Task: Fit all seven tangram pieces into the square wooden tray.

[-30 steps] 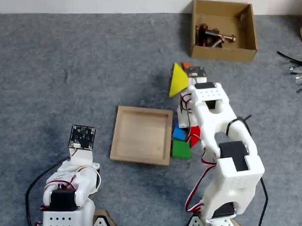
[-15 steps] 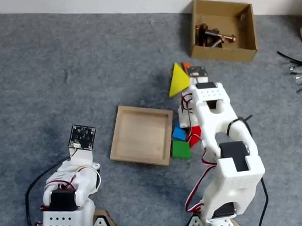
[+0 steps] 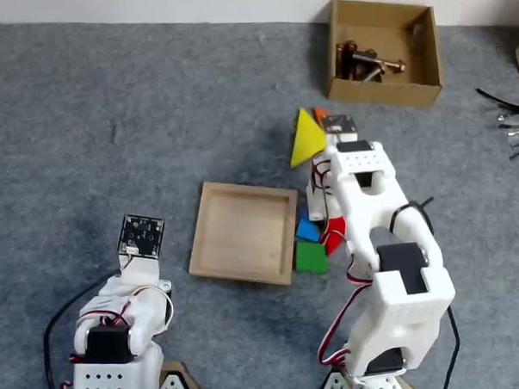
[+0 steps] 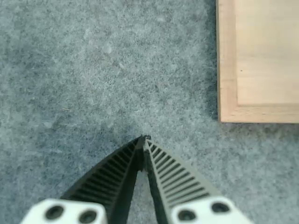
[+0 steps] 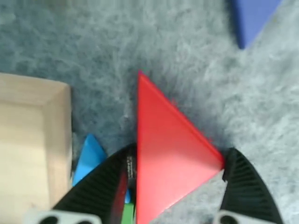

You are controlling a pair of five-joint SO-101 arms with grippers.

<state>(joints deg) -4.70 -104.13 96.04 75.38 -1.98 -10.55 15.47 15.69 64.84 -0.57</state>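
**Q:** Locate the red triangle (image 5: 168,149) and state the step in hand.

**A:** It sits near the middle of the table (image 3: 83,107), just beside the wooden tray (image 3: 198,232) on the right arm's side. The blue piece (image 3: 307,228) and green piece (image 3: 311,256) lie close by. Step in hand: pick of the first piece, as the tray holds none.

**Q:** Pincer states?

**A:** Right gripper (image 5: 181,155): spread wide, jaws against two sides of the triangle, apparently gripping it. Left gripper (image 4: 142,139): closed, empty, near a tray corner.

**Q:** Next move?

**A:** Probably lift, clear the tray rim, and seat the triangle squarely in a corner. The yellow triangle (image 3: 307,136) waits nearer the table's far edge.
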